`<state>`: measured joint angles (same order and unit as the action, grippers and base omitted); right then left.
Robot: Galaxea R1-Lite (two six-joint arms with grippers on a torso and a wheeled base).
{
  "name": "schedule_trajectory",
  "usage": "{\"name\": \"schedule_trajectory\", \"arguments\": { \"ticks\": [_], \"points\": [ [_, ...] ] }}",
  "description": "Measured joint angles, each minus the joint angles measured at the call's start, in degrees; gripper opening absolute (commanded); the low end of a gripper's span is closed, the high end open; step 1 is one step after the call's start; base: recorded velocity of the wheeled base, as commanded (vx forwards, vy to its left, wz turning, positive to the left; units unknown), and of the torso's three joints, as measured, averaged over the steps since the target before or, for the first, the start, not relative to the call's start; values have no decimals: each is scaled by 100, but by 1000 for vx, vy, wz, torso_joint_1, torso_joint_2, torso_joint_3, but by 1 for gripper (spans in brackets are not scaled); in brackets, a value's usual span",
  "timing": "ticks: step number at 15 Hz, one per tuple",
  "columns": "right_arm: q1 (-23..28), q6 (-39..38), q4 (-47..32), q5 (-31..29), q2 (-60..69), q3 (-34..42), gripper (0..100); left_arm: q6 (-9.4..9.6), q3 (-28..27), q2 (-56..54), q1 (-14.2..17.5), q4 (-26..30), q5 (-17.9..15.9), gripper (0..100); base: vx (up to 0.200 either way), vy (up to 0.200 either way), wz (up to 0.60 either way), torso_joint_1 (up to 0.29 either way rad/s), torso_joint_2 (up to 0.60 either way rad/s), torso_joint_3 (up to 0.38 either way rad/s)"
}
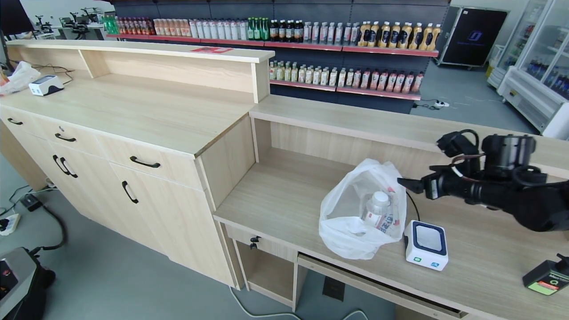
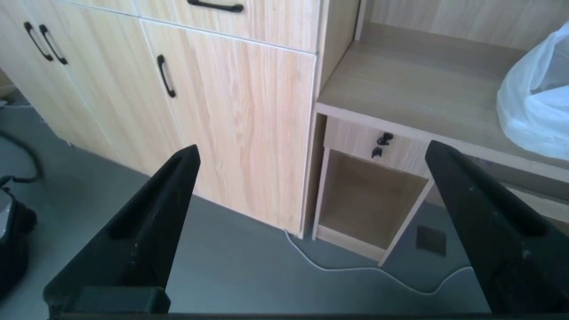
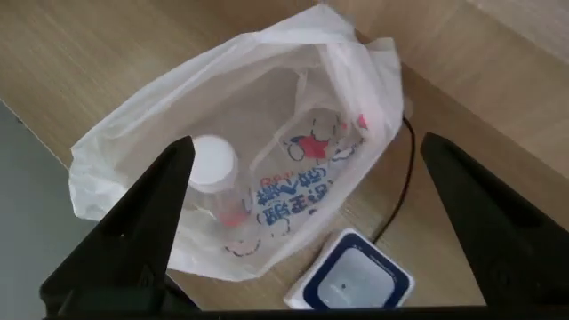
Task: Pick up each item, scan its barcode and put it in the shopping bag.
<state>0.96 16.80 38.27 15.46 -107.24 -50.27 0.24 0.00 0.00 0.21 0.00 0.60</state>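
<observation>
Pale wood-grain counter (image 1: pixel 284 191) is carrying the bag and scanner in the head view. You are looking at the shopping bag (image 1: pixel 355 231), which is slumping open on the lower desk with its mouth turned towards the arm, so items can be dropped straight in. A white-capped bottle (image 1: pixel 378 200) is standing inside it. The barcode scanner (image 1: pixel 426 242) is sitting just beside the bag, window up, probably so that each item is passing over it on the way to the bag. The right gripper (image 1: pixel 410 184) is hovering above the bag's far edge, pointing at it.

Left wrist view: the left gripper (image 2: pixel 313 151) is hanging off the desk front with its fingers (image 2: pixel 147 231) spread wide and nothing between them. It is looking down on cupboard doors (image 2: pixel 231 98) and the floor, parked away from the work so the other arm is having free room.

Right wrist view: you are looking down into the bag's mouth between the right fingers (image 3: pixel 133 236), which are splayed apart and holding nothing. The bottle is leaning beside the bag's own print, already bagged, which suggests the task is at least well along. No loose item is waiting near the bag.
</observation>
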Motion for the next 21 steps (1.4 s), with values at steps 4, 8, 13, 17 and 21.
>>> {"name": "schedule_trajectory", "arguments": {
  "ticks": [4,8,13,17,21],
  "points": [
    [2120,751,-1353,-85,1736,647,100,2,0,2,9,0,0,100,0,0,-600,-4,2,4],
    [3743,1062,-1933,-706,2483,916,100,2,0,2,6,0,-2,100,0,0,-600,2,4,5],
    [4914,1484,-2177,-1346,1802,419,100,2,0,2,0,2,0,100,0,0,0,0,0,0],
    [5033,3195,-2530,255,750,-532,100,2,0,0,0,0,0,100,0,0,0,0,0,0],
    [4787,5214,-3463,1303,-43,-1198,100,2,0,0,-2,0,0,100,0,0,0,0,0,0]
  ]
}}
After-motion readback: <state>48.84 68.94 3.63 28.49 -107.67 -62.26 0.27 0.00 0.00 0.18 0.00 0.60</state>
